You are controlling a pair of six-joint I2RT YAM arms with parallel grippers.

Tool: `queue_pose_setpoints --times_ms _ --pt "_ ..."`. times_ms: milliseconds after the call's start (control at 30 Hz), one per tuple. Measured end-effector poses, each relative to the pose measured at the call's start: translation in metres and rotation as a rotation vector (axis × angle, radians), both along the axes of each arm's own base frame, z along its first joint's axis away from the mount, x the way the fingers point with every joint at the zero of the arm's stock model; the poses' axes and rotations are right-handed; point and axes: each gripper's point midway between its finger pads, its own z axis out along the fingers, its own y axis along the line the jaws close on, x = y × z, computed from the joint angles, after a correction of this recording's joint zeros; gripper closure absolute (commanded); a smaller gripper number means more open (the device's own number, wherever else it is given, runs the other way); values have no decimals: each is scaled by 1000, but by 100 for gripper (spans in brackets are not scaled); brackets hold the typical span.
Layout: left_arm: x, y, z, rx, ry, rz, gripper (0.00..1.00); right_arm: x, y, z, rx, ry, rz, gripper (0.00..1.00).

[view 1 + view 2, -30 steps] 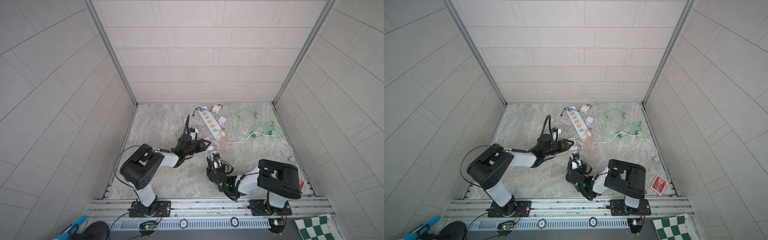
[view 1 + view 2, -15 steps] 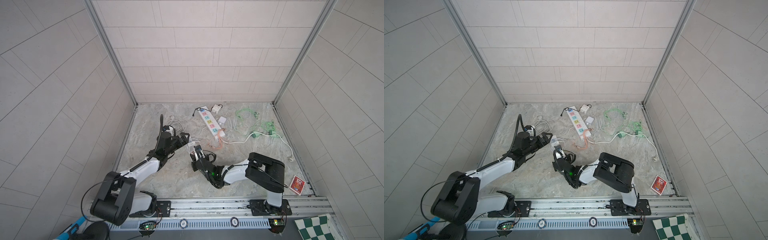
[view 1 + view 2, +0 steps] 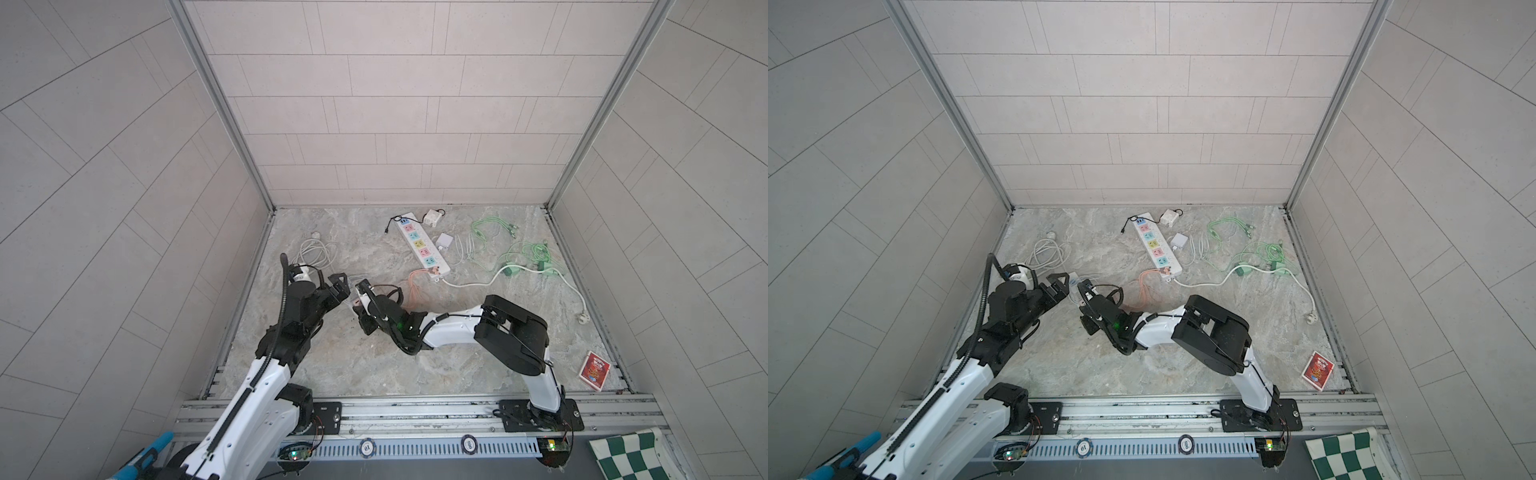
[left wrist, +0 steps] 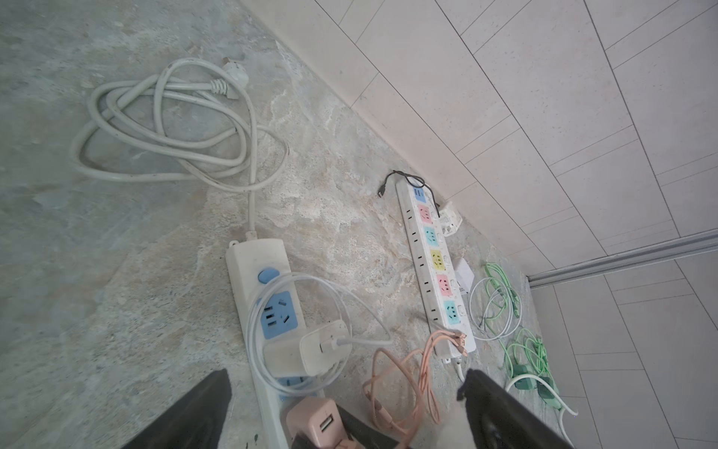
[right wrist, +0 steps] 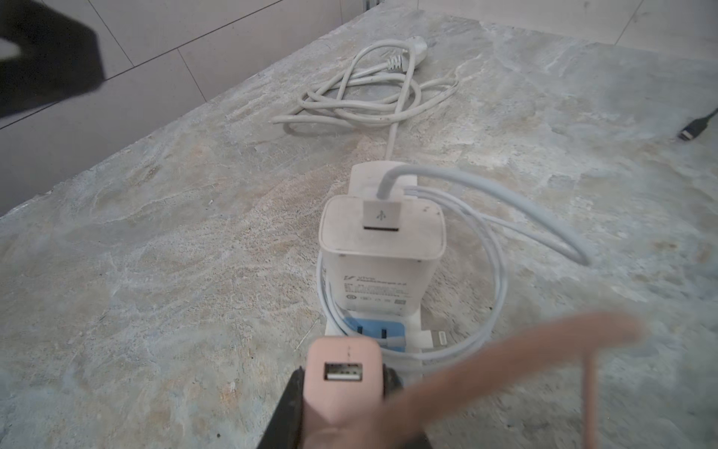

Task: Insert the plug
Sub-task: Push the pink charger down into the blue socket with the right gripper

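- Leftmost, the left gripper (image 3: 341,286) is seen with its jaws spread wide and nothing between them; the white power strip (image 4: 254,264) is found just ahead, in line with the gap.
- Beyond that gripper and off to one side, a coiled white cord (image 4: 167,128) is laid on the stone floor (image 3: 374,374), joined to the strip's far end.
- Straight ahead of it, a white charger (image 4: 311,350) is plugged into the strip.
- Next, the right gripper (image 3: 360,297) is pressed together on the pink plug (image 5: 344,361) — the plug is held upright at the strip's near end, just behind a blue socket (image 5: 373,330). Whether its prongs are seated cannot be told.
- Past the right gripper, a pink cable (image 4: 396,385) is tangled on the floor, and a long strip with coloured sockets (image 3: 422,245) is laid farther ahead.
- Farthest right — well apart from both grippers — green cables (image 3: 528,253) and a red card box (image 3: 594,371) are found.
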Motion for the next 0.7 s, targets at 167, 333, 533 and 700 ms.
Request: queue_pose_setpoints --times_ms 167,333,533,700 --pt "-13 14 -3 49 18 42 0 5 5 1 -5 11 33 91" --pt "-22 28 -11 115 54 86 0 5 7 3 -11 26 53 92" --pt "-35 38 -14 163 94 111 0 8 27 4 -7 59 107 93" --pt "-43 44 -3 170 74 127 0 6 45 5 8 87 183 93"
